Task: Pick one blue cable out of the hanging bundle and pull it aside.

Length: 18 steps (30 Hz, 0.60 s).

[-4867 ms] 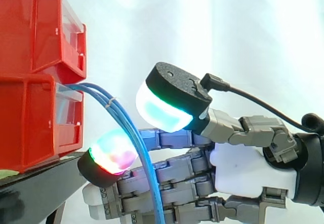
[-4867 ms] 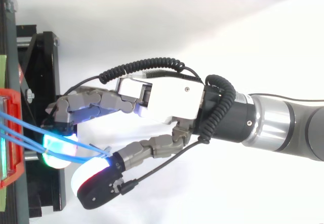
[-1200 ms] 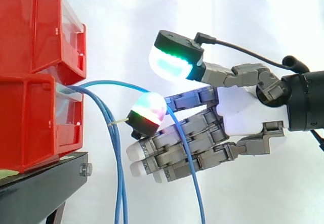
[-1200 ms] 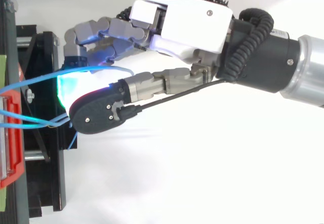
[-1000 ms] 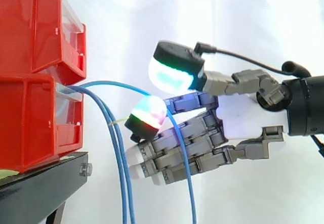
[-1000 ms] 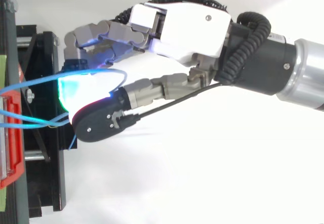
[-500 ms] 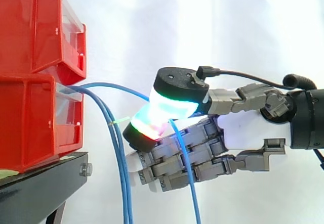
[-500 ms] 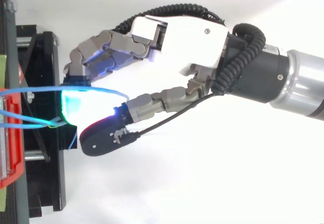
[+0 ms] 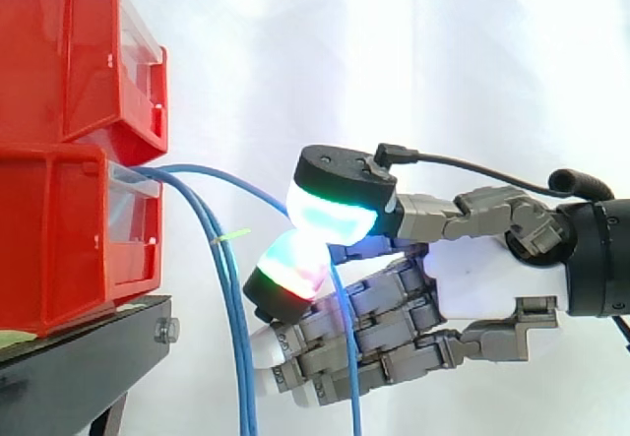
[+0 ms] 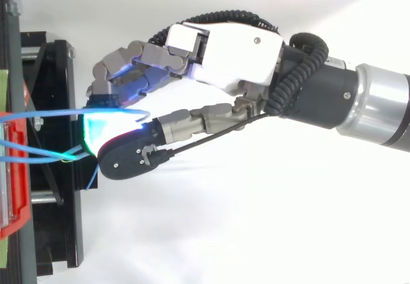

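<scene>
- A white curtain (image 9: 463, 52) hangs behind it all, in soft folds, brightly and evenly lit.
- At the left is a black stand (image 9: 79, 377) with a glossy top and a bolt (image 9: 165, 331) at its right corner.
- Two red bins are stacked on the stand, the upper bin (image 9: 59, 52) on the lower bin (image 9: 59, 239), each with a clear front panel (image 9: 138, 215).
- From above, the stand runs down the left edge, and the white surface (image 10: 256, 233) beside it is plain and bright.
- A pale green strip (image 10: 3, 85) lies along the stand's left edge.
</scene>
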{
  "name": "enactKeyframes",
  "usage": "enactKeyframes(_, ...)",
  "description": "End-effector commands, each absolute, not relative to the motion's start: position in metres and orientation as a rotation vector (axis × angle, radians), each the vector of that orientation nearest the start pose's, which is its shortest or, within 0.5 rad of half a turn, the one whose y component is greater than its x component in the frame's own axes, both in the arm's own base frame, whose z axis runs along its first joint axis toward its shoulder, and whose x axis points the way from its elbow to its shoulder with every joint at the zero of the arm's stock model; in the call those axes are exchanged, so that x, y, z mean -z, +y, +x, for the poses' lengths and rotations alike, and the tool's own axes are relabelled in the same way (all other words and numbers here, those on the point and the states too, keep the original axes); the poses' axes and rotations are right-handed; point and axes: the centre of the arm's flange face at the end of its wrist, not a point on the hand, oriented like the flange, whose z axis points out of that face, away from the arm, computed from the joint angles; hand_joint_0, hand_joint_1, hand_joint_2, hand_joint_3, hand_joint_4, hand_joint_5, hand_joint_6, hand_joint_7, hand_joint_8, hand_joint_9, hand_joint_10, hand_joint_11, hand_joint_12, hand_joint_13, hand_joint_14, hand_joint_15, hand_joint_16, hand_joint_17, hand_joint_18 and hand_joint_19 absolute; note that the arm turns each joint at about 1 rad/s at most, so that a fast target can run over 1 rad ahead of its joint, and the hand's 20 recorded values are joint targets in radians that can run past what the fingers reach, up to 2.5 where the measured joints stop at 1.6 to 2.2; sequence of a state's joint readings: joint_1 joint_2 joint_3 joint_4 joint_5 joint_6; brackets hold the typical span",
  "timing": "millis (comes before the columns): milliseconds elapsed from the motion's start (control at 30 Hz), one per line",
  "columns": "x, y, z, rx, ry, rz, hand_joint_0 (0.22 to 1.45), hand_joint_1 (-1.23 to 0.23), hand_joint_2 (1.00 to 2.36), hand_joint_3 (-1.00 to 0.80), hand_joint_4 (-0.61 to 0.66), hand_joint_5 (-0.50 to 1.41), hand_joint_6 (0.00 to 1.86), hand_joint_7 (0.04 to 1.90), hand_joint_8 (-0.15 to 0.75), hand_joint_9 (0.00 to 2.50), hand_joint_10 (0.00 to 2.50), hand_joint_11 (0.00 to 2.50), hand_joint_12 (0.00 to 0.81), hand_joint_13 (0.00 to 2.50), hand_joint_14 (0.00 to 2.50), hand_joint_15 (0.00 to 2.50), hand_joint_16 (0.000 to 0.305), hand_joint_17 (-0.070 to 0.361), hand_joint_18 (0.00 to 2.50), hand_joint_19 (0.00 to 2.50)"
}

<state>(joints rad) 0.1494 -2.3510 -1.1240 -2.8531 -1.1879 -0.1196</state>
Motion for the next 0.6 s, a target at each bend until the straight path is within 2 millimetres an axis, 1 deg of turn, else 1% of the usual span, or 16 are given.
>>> enactKeyframes(0, -0.231, -0.059, 0.773, -0.92, 1.135, 1.267, 0.59, -0.7, 1.01, -0.36, 0.08, -0.15, 0.85, 1.04, 0.233, 0.76, 0.01, 0.24, 0.291, 0.5, 0.0, 0.11, 0.029, 0.066, 0.3, 0.06)
enactKeyframes(67, -0.229, -0.061, 0.773, -0.916, 1.138, 1.27, 0.59, -0.72, 1.01, -0.36, 0.09, -0.16, 0.86, 1.02, 0.235, 0.75, 0.01, 0.25, 0.293, 0.5, 0.0, 0.11, 0.029, 0.066, 0.3, 0.07)
enactKeyframes(167, -0.225, -0.063, 0.774, -0.916, 1.136, 1.275, 0.58, -0.73, 1.01, -0.41, 0.09, -0.16, 0.86, 1.0, 0.235, 0.75, 0.01, 0.24, 0.295, 0.5, 0.0, 0.11, 0.03, 0.068, 0.3, 0.07)
enactKeyframes(233, -0.225, -0.063, 0.774, -0.917, 1.137, 1.275, 0.53, -0.7, 1.0, -0.49, 0.11, -0.16, 0.86, 0.97, 0.24, 0.75, 0.01, 0.25, 0.306, 0.5, 0.0, 0.12, 0.033, 0.074, 0.31, 0.09)
enactKeyframes(267, -0.225, -0.063, 0.774, -0.917, 1.137, 1.275, 0.51, -0.67, 1.0, -0.5, 0.12, -0.16, 0.85, 0.95, 0.246, 0.76, 0.01, 0.24, 0.313, 0.5, 0.0, 0.11, 0.034, 0.077, 0.32, 0.09)
enactKeyframes(333, -0.225, -0.063, 0.774, -0.917, 1.137, 1.275, 0.47, -0.6, 1.0, -0.5, 0.14, -0.13, 0.77, 0.98, 0.253, 0.75, 0.01, 0.22, 0.329, 0.49, 0.01, 0.12, 0.039, 0.087, 0.31, 0.1)
enactKeyframes(367, -0.224, -0.064, 0.774, -0.916, 1.136, 1.275, 0.47, -0.58, 1.0, -0.5, 0.14, -0.12, 0.71, 1.06, 0.252, 0.75, 0.01, 0.22, 0.33, 0.49, 0.01, 0.13, 0.039, 0.088, 0.31, 0.1)
enactKeyframes(400, -0.224, -0.064, 0.774, -0.917, 1.137, 1.275, 0.46, -0.48, 1.0, -0.5, 0.15, -0.1, 0.65, 1.11, 0.253, 0.75, 0.01, 0.21, 0.333, 0.49, 0.0, 0.13, 0.04, 0.09, 0.3, 0.11)
enactKeyframes(433, -0.217, -0.065, 0.774, -0.911, 1.141, 1.281, 0.48, -0.42, 1.0, -0.5, 0.14, -0.09, 0.62, 1.17, 0.251, 0.75, 0.01, 0.2, 0.329, 0.48, 0.0, 0.13, 0.04, 0.09, 0.28, 0.13)
enactKeyframes(467, -0.216, -0.066, 0.774, -0.913, 1.14, 1.284, 0.49, -0.39, 1.0, -0.5, 0.13, -0.08, 0.58, 1.25, 0.251, 0.75, 0.01, 0.21, 0.326, 0.47, 0.0, 0.13, 0.039, 0.089, 0.28, 0.14)
enactKeyframes(500, -0.214, -0.066, 0.775, -0.914, 1.14, 1.286, 0.5, -0.35, 1.0, -0.5, 0.11, -0.07, 0.57, 1.29, 0.248, 0.76, 0.01, 0.19, 0.32, 0.47, 0.0, 0.13, 0.039, 0.087, 0.26, 0.15)
enactKeyframes(533, -0.209, -0.067, 0.775, -0.916, 1.138, 1.294, 0.53, -0.33, 1.0, -0.5, 0.1, -0.07, 0.56, 1.32, 0.239, 0.77, 0.01, 0.19, 0.31, 0.46, 0.0, 0.13, 0.037, 0.083, 0.25, 0.15)
enactKeyframes(567, -0.208, -0.068, 0.775, -0.926, 1.131, 1.307, 0.54, -0.33, 1.0, -0.5, 0.1, -0.06, 0.56, 1.32, 0.236, 0.77, 0.01, 0.2, 0.309, 0.46, 0.01, 0.13, 0.037, 0.082, 0.25, 0.16)
